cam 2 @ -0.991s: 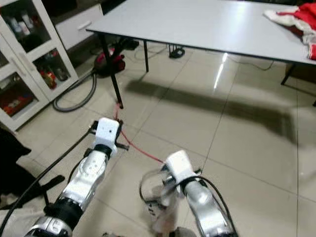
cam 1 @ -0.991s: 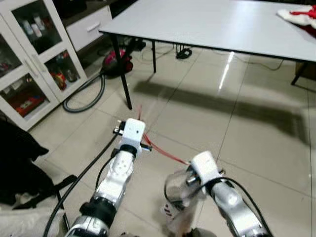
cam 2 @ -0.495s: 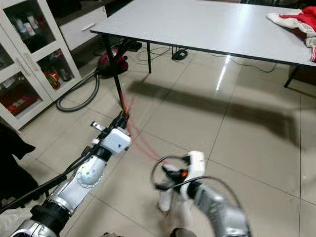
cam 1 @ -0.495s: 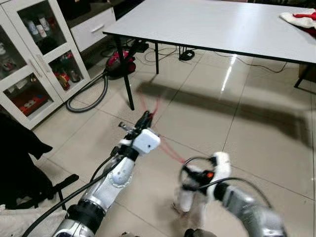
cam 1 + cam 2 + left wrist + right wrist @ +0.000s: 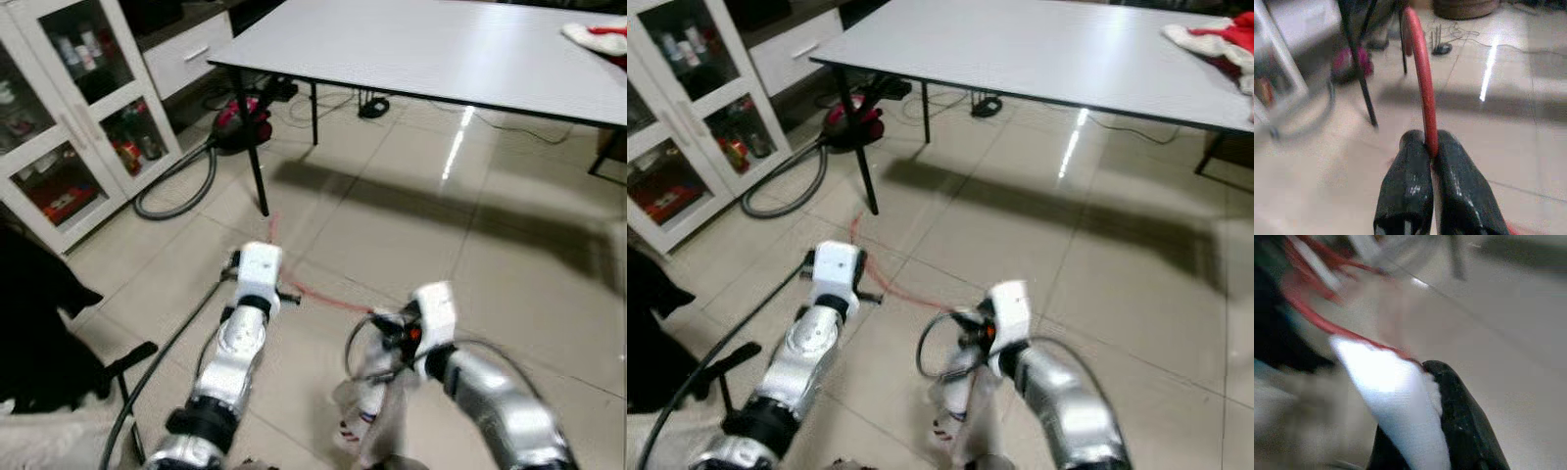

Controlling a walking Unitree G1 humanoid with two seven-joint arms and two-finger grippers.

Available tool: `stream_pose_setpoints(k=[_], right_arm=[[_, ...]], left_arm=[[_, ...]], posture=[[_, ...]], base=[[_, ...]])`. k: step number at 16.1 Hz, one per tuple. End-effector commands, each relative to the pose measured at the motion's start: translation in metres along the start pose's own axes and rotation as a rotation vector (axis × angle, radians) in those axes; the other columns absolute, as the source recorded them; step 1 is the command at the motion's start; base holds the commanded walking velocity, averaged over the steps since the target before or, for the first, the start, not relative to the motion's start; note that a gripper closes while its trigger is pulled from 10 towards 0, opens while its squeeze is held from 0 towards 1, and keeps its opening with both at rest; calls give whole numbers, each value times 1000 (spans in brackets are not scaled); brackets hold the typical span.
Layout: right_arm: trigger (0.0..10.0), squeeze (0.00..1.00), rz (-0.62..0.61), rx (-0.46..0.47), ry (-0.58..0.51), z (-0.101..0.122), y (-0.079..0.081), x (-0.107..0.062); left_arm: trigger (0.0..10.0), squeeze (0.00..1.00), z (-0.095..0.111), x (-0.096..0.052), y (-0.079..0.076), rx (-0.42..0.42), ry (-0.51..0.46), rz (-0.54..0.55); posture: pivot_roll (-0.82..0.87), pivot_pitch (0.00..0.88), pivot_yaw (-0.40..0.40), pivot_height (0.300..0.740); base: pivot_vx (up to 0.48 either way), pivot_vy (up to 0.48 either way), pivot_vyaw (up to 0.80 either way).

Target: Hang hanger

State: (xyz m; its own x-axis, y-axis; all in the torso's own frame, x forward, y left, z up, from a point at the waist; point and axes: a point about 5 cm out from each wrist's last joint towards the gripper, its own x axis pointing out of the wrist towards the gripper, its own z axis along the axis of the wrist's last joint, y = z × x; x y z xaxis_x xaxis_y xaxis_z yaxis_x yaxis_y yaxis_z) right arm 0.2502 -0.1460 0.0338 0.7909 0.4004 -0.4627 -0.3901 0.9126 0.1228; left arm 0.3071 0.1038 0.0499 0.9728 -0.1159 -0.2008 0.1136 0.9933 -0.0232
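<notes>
A red hanger [image 5: 323, 297] stretches low over the tiled floor between my two arms. My left gripper [image 5: 1430, 140] is shut on its curved red hook [image 5: 1420, 83], which rises from between the two black fingers. In the head view my left wrist [image 5: 259, 269] is left of centre and my right wrist [image 5: 431, 311] is to its right. A white garment [image 5: 364, 416] hangs below the right hand. In the right wrist view, my right gripper [image 5: 1431, 369] pinches white cloth [image 5: 1386, 382] against a black finger [image 5: 1459, 416], with the red hanger wire [image 5: 1312, 316] just beyond.
A grey table [image 5: 441, 49] on black legs [image 5: 253, 166] stands ahead, with red and white cloth [image 5: 598, 34] at its far right. A red vacuum cleaner [image 5: 240, 127] with its hose [image 5: 171, 201] lies by a white glass-door cabinet [image 5: 69, 108]. Dark clothing [image 5: 39, 323] hangs at the left.
My left wrist has turned a little, and its fingers still point out toward the table leg. The right arm has shifted a little, carrying the garment. The hanger swung with both arms.
</notes>
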Motion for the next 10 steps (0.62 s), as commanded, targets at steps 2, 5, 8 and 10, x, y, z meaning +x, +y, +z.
stream_pose_setpoints(k=[2, 5, 8, 10], right_arm=[[0, 0, -189, -123, -125, 19, -10, 1], [0, 0, -298, -361, -248, 30, -8, -2], [0, 0, -378, -414, -358, 36, -7, -12], [0, 0, -369, -262, -345, 31, -11, -12]], left_arm=[[10000, 0, 4, 3, 4, -175, 42, 5], [10000, 0, 32, 7, -1, -173, -51, -45], [10000, 0, 59, -1, 0, -48, -169, -116], [10000, 0, 54, -10, 10, -22, -156, -89]], posture=[[-152, 82, 63, 740], [-146, 77, 58, 740], [-147, 66, 59, 740], [-146, 66, 62, 740]], base=[[0, 0, 0], [0, 0, 0], [0, 0, 0], [0, 0, 0]])
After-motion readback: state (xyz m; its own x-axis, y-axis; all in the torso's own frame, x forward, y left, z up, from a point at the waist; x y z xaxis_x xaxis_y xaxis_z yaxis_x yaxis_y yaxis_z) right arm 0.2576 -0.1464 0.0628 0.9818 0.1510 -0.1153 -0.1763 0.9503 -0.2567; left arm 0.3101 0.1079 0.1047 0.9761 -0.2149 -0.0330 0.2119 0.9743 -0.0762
